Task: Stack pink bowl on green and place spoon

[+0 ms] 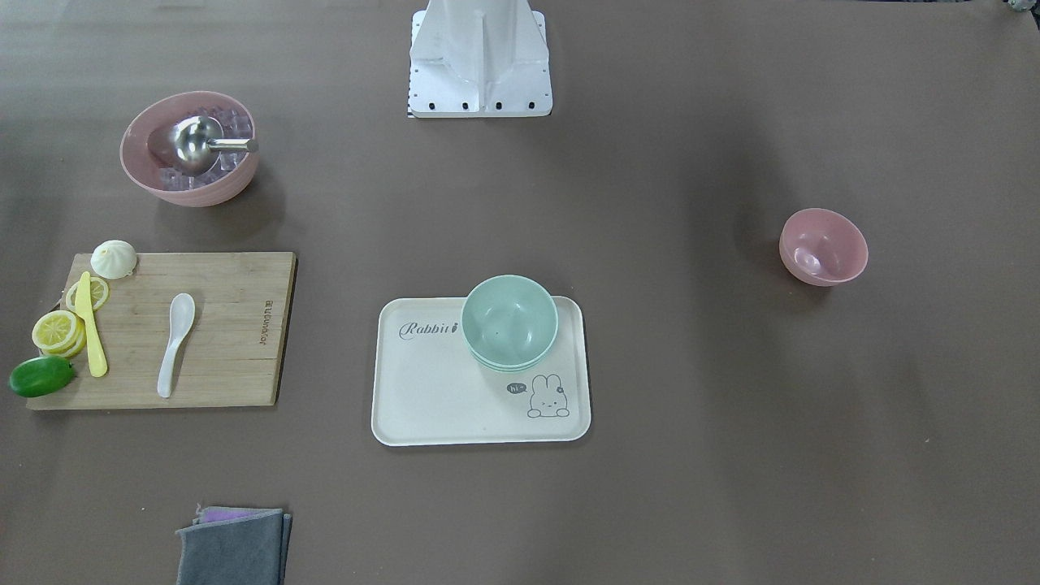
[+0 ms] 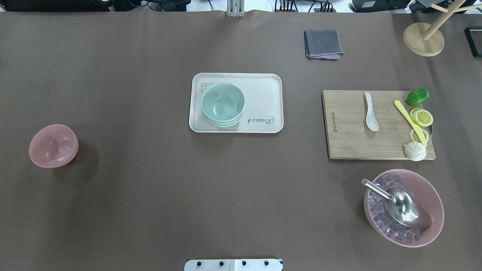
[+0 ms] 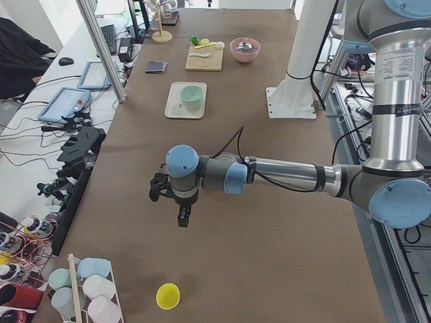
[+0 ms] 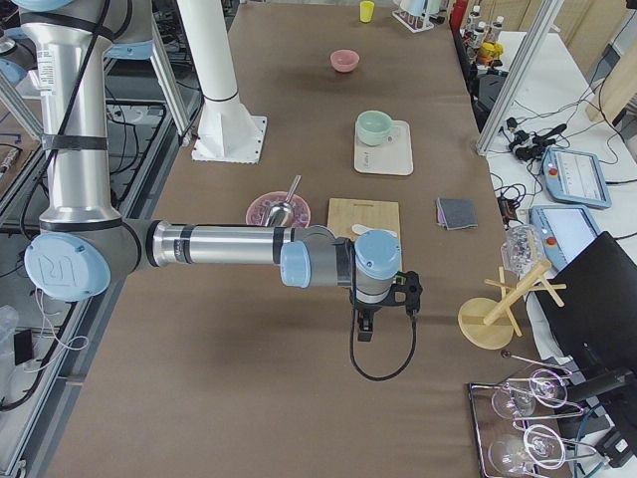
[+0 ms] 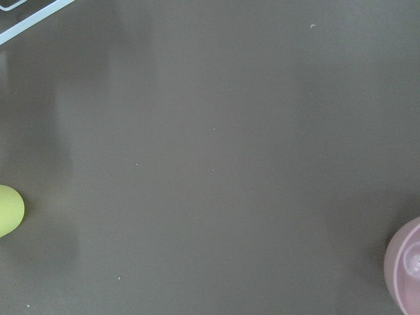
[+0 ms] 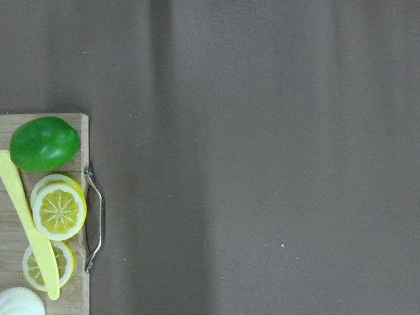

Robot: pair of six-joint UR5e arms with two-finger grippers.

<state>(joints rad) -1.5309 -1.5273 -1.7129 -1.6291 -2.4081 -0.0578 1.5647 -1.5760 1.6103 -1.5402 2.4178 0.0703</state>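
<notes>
A small empty pink bowl (image 1: 823, 246) stands alone on the brown table, at the left in the overhead view (image 2: 54, 145); its rim shows at the lower right edge of the left wrist view (image 5: 410, 269). Stacked green bowls (image 2: 223, 104) sit on a cream rabbit tray (image 2: 263, 90) at the table's middle. A white spoon (image 2: 371, 111) lies on a wooden cutting board (image 2: 346, 131). My left gripper (image 3: 182, 215) hangs over bare table at the table's left end. My right gripper (image 4: 363, 329) hangs over bare table past the board. I cannot tell whether either is open or shut.
On the board lie a lime (image 2: 417, 96), lemon slices (image 2: 421, 117), a yellow knife (image 2: 410, 122) and a bun (image 2: 415, 151). A large pink bowl (image 2: 433, 195) holds ice and a metal scoop. A grey cloth (image 2: 323, 44) and a wooden stand (image 2: 423, 39) are at the far side. A yellow cup (image 3: 168, 295) lies beyond the left gripper.
</notes>
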